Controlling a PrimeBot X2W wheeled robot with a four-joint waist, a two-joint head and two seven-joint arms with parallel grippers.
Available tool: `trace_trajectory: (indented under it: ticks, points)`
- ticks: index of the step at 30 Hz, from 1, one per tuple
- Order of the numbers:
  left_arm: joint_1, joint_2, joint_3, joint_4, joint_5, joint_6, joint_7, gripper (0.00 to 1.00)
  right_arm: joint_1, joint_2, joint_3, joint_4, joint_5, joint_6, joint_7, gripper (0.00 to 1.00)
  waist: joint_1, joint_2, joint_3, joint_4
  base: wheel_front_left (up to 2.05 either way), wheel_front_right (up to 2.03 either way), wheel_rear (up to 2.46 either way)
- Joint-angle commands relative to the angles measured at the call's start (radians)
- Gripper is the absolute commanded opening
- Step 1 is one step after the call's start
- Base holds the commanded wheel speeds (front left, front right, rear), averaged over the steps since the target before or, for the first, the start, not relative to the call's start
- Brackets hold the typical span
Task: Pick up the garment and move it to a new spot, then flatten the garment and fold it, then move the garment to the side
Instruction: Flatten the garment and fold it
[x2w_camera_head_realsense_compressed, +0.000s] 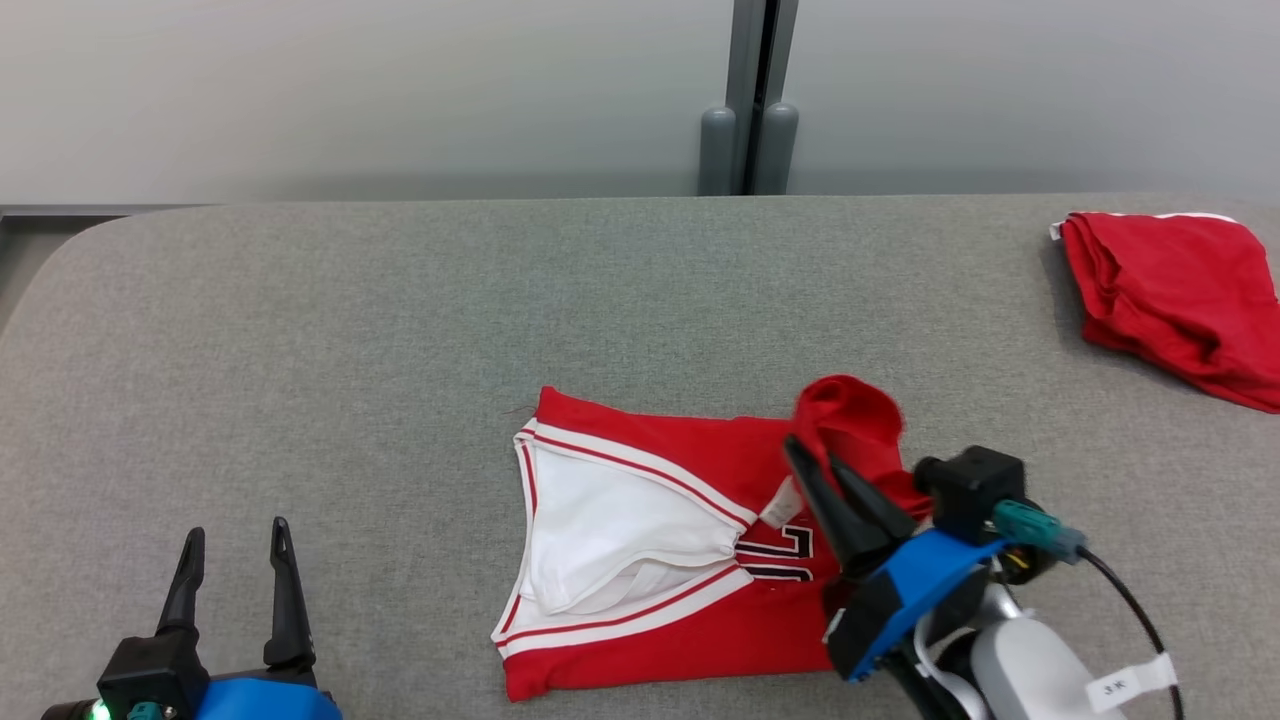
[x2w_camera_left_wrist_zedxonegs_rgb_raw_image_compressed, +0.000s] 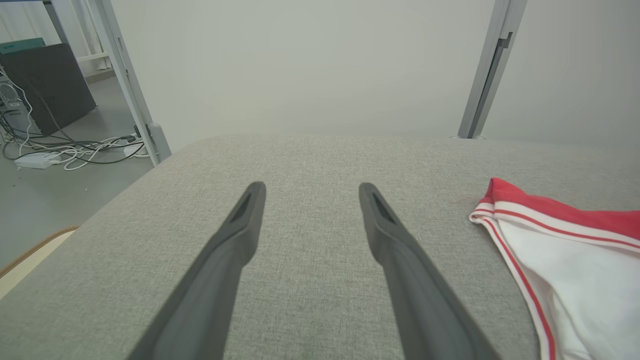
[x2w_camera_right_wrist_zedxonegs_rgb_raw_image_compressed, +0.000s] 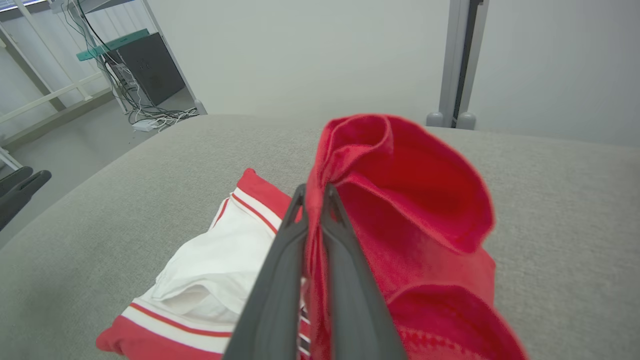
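The left claw (x2w_camera_head_realsense_compressed: 237, 535) hovers over the surface's (x2w_camera_head_realsense_compressed: 400, 330) front-left corner, its two fingers spread wide and holding nothing, well apart from the cloth.

The garment (x2w_camera_head_realsense_compressed: 640, 530), a red jersey with white trim, lies near the middle of the front edge, partly folded, with its white lining turned up on the left half.

At the jersey's right end the right claw (x2w_camera_head_realsense_compressed: 812, 455) is pinched tight on a bunched red flap, which stands lifted above the rest of the cloth.

The step in hand looks like a fold of that right end over toward the left. To do it well, the flap should travel low and straight across so the layer beneath is not dragged. Its edge should meet the trimmed left edge squarely before the pinch is let go. The idle left claw could press the near-left corner to stop the jersey sliding.

A second red cloth (x2w_camera_head_realsense_compressed: 1170, 300) sits at the back-right corner, clear of the work.
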Motion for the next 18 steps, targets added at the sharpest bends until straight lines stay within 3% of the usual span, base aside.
trace_trajectory:
  ticks: [1,10,18]
  points:
    - [-0.017,0.001,0.002,0.001,0.0,-0.005,-0.002,1.0,-0.023,0.01,0.026,0.005,0.003,0.0,0.002,0.0,0.0,-0.0001,0.004,0.007,0.0,0.0,0.0]
    - [-0.034,-0.004,-0.004,-0.003,0.001,-0.002,-0.002,1.0,-0.152,0.046,0.219,0.143,0.053,0.0,-0.019,0.0,0.0,-0.0001,0.027,0.029,0.0,0.0,0.0]
    - [-0.072,-0.006,-0.015,0.017,-0.006,-0.009,-0.002,1.0,-0.245,0.047,0.362,0.24,0.192,0.0,-0.084,0.0,0.0,-0.0001,0.055,0.059,0.0,0.0,0.0]
